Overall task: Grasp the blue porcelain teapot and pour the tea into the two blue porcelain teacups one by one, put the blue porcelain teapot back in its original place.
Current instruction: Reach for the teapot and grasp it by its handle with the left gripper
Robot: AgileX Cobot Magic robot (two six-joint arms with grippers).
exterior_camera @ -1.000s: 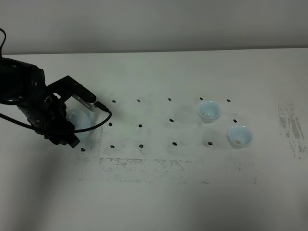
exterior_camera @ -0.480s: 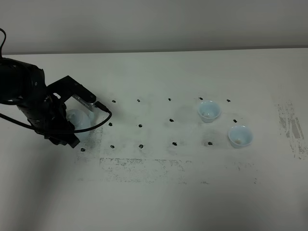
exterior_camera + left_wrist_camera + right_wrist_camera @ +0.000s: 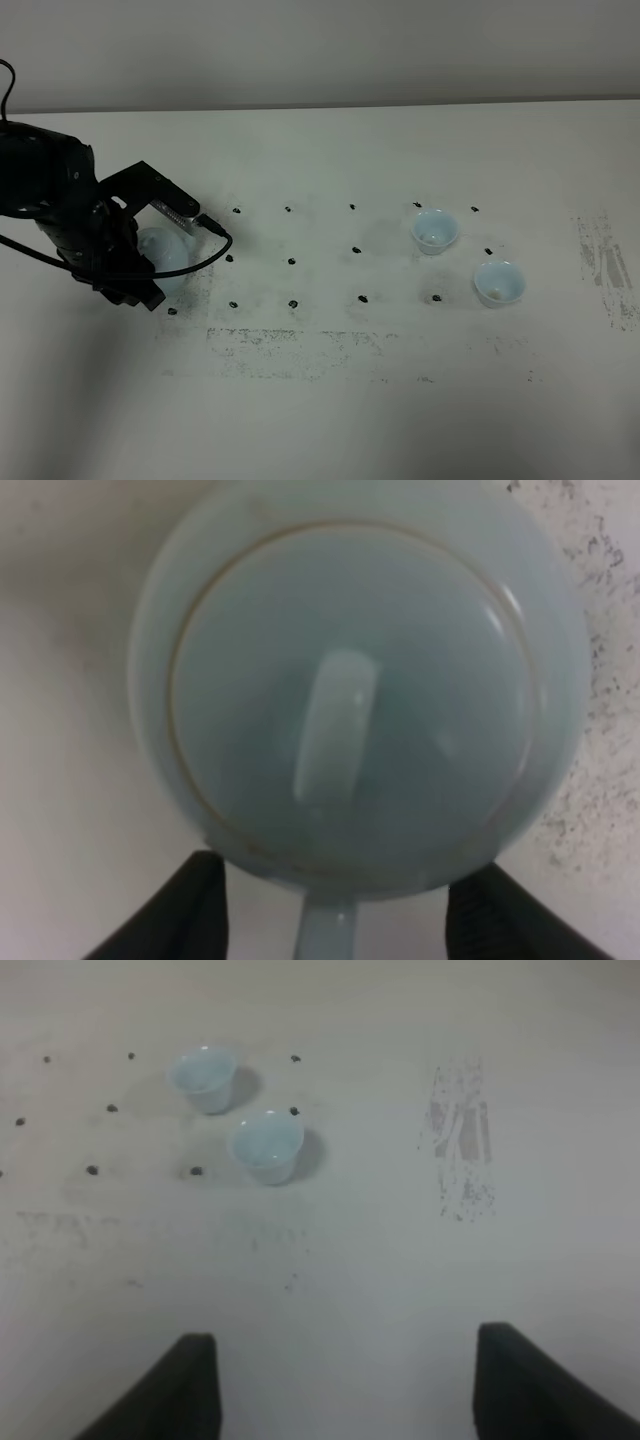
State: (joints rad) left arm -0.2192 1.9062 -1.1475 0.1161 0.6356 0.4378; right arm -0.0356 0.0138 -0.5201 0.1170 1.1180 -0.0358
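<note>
The blue porcelain teapot stands at the left of the table, mostly hidden under my left arm. In the left wrist view the teapot fills the frame from above, lid and knob showing. My left gripper is open, its dark fingers on either side of the teapot's handle, not closed on it. The two blue porcelain teacups stand upright at the right. They also show in the right wrist view. My right gripper is open and empty, well back from the cups.
The white table bears a grid of small black dots and grey scuffed patches. A black cable loops off the left arm beside the teapot. A pale wall stands behind the table's far edge.
My left arm has stayed still over the teapot. The teapot and the cups have not moved.
</note>
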